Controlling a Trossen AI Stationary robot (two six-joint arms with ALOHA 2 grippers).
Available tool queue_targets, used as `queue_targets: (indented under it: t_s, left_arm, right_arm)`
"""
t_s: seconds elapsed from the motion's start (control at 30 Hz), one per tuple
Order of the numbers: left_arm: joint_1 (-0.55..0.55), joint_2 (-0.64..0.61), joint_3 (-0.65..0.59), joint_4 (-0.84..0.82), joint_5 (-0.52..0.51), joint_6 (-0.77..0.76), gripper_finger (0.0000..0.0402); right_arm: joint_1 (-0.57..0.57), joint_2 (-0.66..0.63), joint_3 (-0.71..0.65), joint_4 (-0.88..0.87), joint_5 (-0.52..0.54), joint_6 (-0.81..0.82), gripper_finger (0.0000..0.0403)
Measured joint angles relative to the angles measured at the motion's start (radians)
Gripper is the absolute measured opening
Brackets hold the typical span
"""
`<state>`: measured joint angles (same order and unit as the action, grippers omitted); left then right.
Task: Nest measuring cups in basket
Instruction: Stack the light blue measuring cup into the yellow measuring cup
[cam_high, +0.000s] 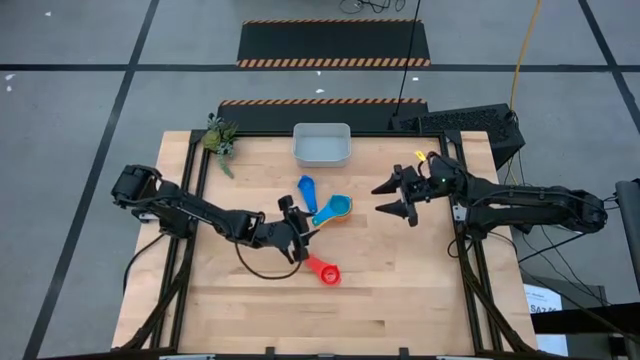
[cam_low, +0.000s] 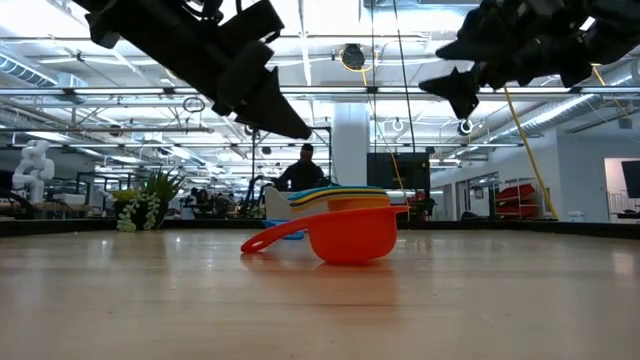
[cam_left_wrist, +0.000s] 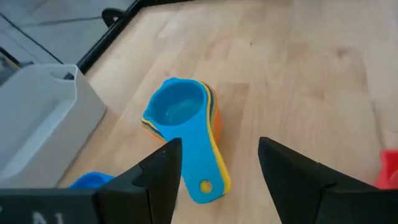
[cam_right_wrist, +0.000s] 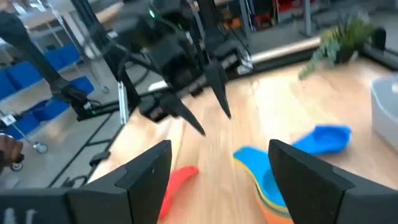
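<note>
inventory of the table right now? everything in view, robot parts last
basket: 1, pale grey-white, far edge of table, middle
plant: 1, green, far left corner
blue cup: 1, blue, alone, just in front of basket
nested stack: 1, light blue on top, yellow and orange below, mid table
red cup: 1, red, alone, near side
person: 1, dark clothes, in the room behind
left gripper: 1, dark, open, empty, between stack and red cup
right gripper: 1, dark, open, empty, right of stack
</note>
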<state>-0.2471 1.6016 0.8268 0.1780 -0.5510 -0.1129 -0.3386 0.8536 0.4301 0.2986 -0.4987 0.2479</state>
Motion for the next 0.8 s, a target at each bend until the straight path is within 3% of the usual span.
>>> queue_targets:
  t_s: [0.13, 0.33, 0.47, 0.67, 0.8]
  left_arm:
    - [-0.023, 0.012, 0.0, 0.049, -0.001, -0.063, 0.0214]
    - [-0.084, 0.014, 0.001, 0.131, -0.048, -0.083, 0.0214]
    - [-0.117, 0.015, 0.0, 0.162, -0.128, -0.113, 0.0214]
    - [-0.124, 0.015, 0.0, 0.157, -0.225, -0.222, 0.0214]
    - [-0.109, 0.015, 0.0, 0.157, -0.259, -0.202, 0.0214]
  right_arm:
    - [0.019, 0.0, -0.046, -0.016, 0.021, -0.009, 0.0263]
    - [0.07, 0.0, -0.186, 0.233, 0.159, -0.037, 0.0263]
    - [0.075, 0.0, -0.224, 0.316, 0.158, -0.072, 0.0263]
    - [0.075, 0.0, -0.228, 0.311, 0.158, -0.145, 0.0263]
    - [0.078, 0.0, -0.228, 0.296, 0.158, -0.151, 0.0263]
